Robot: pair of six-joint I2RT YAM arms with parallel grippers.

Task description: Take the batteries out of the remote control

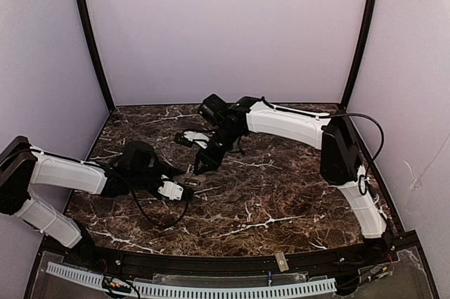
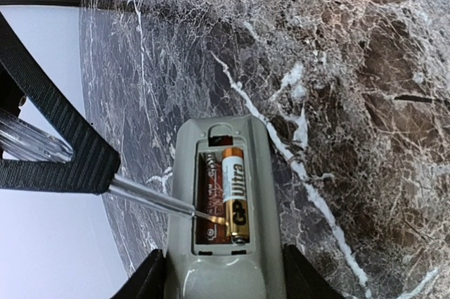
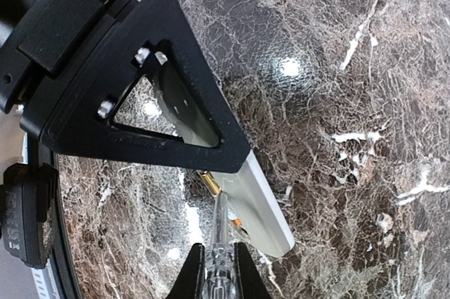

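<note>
Left tool point(image 2: 225, 279) clamps the remote control point(image 2: 257, 193); right tool point(image 3: 219, 271) grips a screwdriver point(image 2: 151, 198), tip at battery point(image 2: 236, 190) edge.

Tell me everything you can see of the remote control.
The remote control is grey-beige plastic, back up, cover off. Its open recess holds a gold-and-black GP battery beside a reddish battery. The left claw grips its sides; a screwdriver held by the right claw pokes into the recess.
</note>
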